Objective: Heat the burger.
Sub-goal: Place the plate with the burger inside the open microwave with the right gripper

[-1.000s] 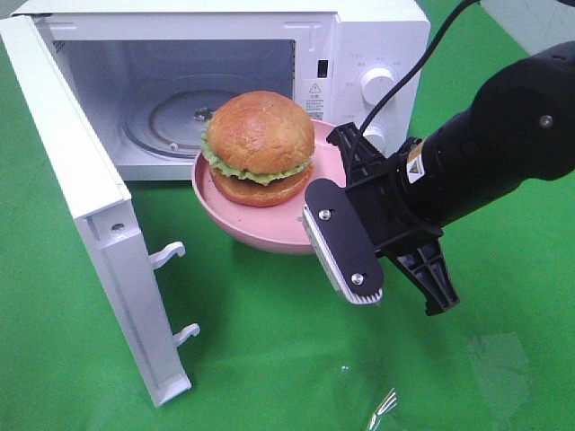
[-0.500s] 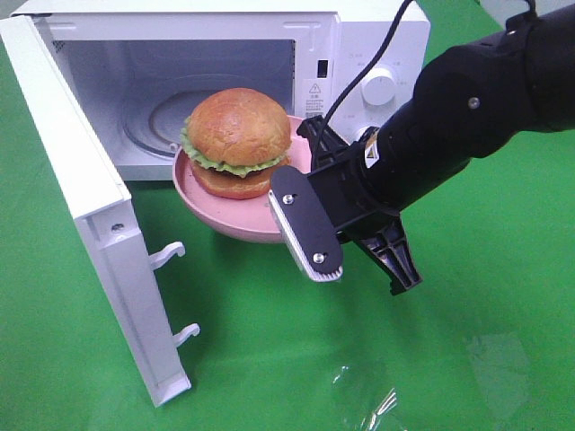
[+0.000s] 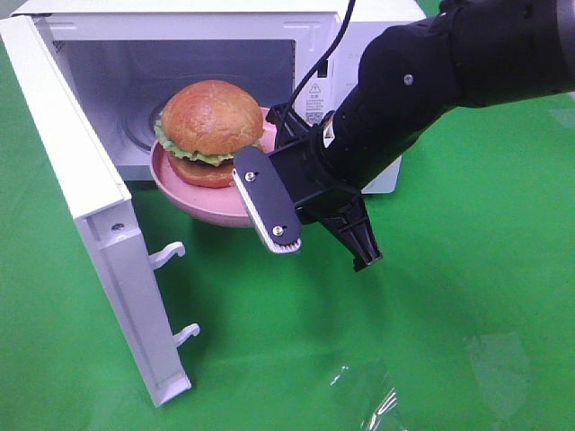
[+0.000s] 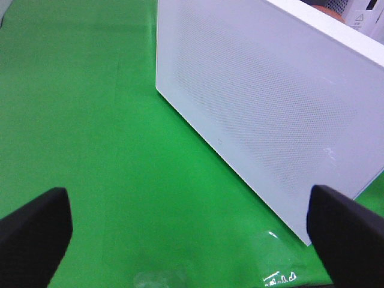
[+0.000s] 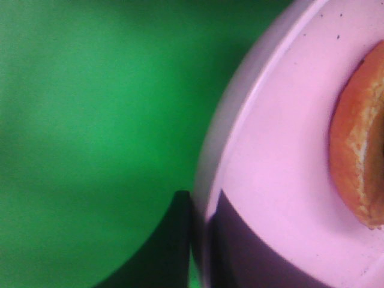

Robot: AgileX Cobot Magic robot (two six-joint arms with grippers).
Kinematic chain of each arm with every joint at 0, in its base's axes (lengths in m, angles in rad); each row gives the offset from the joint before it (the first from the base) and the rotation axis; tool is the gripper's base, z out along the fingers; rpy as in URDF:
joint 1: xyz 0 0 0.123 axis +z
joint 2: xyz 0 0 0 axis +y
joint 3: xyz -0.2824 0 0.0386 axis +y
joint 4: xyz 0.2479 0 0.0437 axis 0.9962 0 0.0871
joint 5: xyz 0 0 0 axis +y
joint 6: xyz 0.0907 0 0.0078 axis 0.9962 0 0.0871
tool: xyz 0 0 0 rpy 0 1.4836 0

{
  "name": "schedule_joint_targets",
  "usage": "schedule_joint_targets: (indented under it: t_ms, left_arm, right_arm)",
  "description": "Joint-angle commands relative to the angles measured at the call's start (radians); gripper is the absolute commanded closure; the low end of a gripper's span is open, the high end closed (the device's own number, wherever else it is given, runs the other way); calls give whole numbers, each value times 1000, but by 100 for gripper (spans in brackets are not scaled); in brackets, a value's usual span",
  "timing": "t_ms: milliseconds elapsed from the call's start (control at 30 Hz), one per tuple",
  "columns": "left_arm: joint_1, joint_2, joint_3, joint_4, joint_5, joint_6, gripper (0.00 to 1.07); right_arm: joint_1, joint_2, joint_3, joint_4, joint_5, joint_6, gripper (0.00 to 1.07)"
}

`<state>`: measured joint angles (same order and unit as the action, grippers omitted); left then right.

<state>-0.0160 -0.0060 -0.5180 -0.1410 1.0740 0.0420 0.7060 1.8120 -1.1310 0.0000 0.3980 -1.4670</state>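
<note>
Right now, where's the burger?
Exterior high view, left of centre: the burger sits on the pink plate, gripped at its rim by the right gripper, at the mouth of the open microwave.

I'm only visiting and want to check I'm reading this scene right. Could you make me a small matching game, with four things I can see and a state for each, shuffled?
Things:
1. burger
2. pink plate
3. microwave door
4. left pincer

States:
A. spread wide above the green cloth, gripping nothing
B. sitting on the pink plate
C. swung out on its hinges
D. held by its rim in the right pincer

Pairs: 1-B, 2-D, 3-C, 4-A
</note>
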Motion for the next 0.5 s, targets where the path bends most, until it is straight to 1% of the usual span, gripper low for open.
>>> schedule_joint_targets:
  t_ms: [33,200,333,500]
  left_arm:
    - [-3,-15,3,-4,-7,-5,8]
    - [-3,-15,3,-4,-7,-5,8]
    - [-3,-15,3,-4,-7,-5,8]
    - [-3,-15,3,-4,-7,-5,8]
  right_arm:
    - [1,5,-35,0,-45,12,107]
    - [1,41,-80,0,-41,33,107]
    - [1,79,-129,-23,-40,73,107]
    - [1,105,-162,-36,-40,102,107]
